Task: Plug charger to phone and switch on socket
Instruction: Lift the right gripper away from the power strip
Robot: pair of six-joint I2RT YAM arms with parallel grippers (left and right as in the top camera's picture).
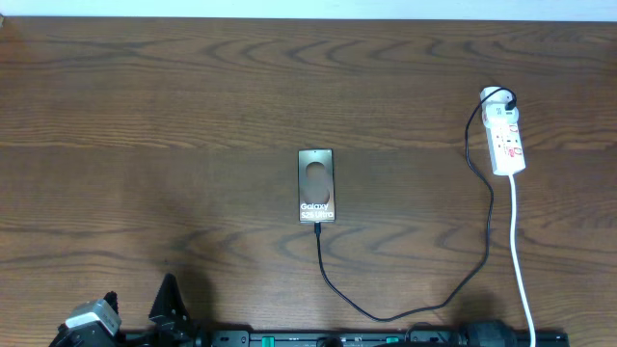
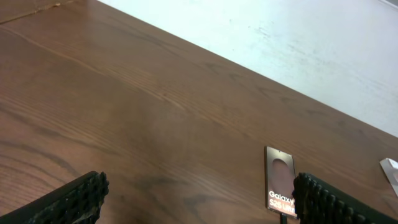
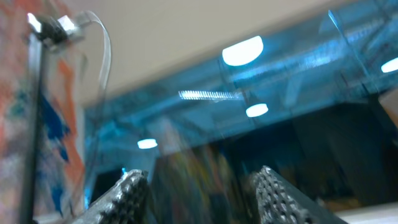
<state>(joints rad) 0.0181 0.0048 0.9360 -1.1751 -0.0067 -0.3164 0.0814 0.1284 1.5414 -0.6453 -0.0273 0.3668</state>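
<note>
The phone [image 1: 316, 186] lies flat at the table's middle, "Galaxy" lettering toward me; the left wrist view shows the phone [image 2: 279, 180] just inside the right finger. The charger [image 1: 386, 316], a thin black cable, meets the phone's near edge, loops along the front and rises to a white plug [image 1: 496, 97] at the far end of the socket [image 1: 507, 143]. My left gripper [image 1: 140, 306] is held high at the front left; the left gripper [image 2: 200, 182] is open wide over bare wood. The right gripper [image 3: 202, 174] points up at the room, open, nothing between its fingers.
A thick white cord [image 1: 521, 260] runs from the socket to the front edge. Part of the right arm [image 1: 492, 333] shows at the front edge. A corner of the socket [image 2: 390, 168] shows at the right border. Ceiling lights [image 3: 242, 51] fill the right wrist view.
</note>
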